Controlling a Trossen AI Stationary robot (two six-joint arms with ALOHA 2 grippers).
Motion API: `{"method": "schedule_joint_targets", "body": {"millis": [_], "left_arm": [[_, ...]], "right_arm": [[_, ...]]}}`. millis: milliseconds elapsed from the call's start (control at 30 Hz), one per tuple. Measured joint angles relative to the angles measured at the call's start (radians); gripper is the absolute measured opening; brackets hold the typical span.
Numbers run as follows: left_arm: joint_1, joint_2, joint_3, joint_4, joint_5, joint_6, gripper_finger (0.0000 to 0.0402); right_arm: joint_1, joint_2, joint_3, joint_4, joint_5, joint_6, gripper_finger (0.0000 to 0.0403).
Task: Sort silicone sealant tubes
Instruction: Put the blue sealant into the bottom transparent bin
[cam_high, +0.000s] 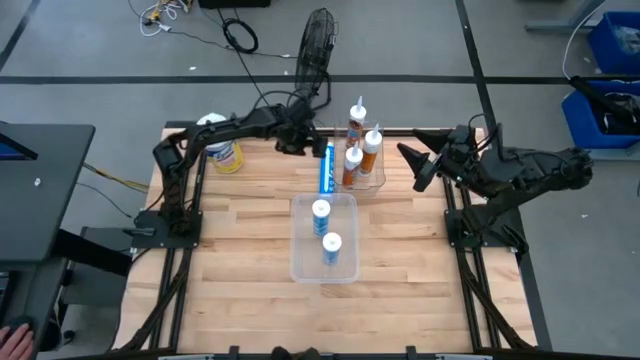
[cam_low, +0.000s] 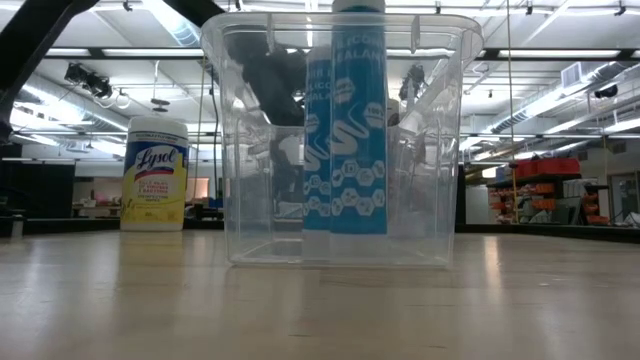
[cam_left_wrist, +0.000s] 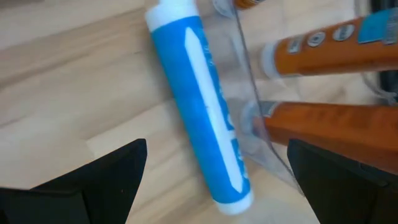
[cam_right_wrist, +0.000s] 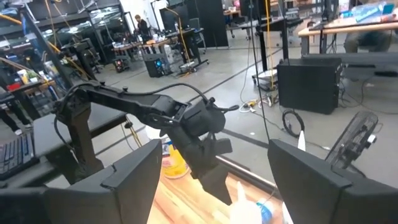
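Blue tube (cam_high: 326, 168) flat beside orange tubes (cam_high: 358, 150)

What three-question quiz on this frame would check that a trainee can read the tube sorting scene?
1. True or false: the blue tube on the table lies inside a bin.
2. How many blue tubes stand in the near clear bin?
3. Which gripper is over the lying blue tube: A) left gripper, B) right gripper?

Key:
1. False: it lies on the wood beside the far bin that holds the orange tubes.
2. Two.
3. A: its fingers are spread to either side of the tube in the left wrist view; the right gripper waits at the table's right edge.
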Motion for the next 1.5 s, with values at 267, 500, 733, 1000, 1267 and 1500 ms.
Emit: {"method": "schedule_joint_targets", "body": {"millis": [267,500,733,1000,1267,1500], "left_arm": [[-0.072,0.011,0.000,-0.040,-0.040,0.027,0.0394],[-0.136,0.036,0.003,-0.003,-0.069,0.020,0.0394],[-0.184,0.091,0.000,-0.014,-0.091,0.023,0.0394],[-0.222,0.115,0.002,0.000,-0.112,0.029,0.0394],[-0.229,0.138,-0.001,-0.008,-0.128,0.073,0.0394],[-0.237,0.142,-0.001,-0.011,-0.124,0.094,0.0394]], "right_arm": [[0.000,0.000,0.000,-0.035,0.000,0.024,0.0294],[0.000,0.000,0.000,-0.052,0.000,0.020,0.0294],[0.000,0.000,0.000,-0.077,-0.011,0.020,0.0294],[0.000,-0.002,0.000,-0.111,-0.010,0.023,0.0294],[0.000,-0.002,0.000,-0.118,-0.008,0.023,0.0294],[-0.007,-0.003,0.000,-0.118,-0.007,0.023,0.0294]]}}
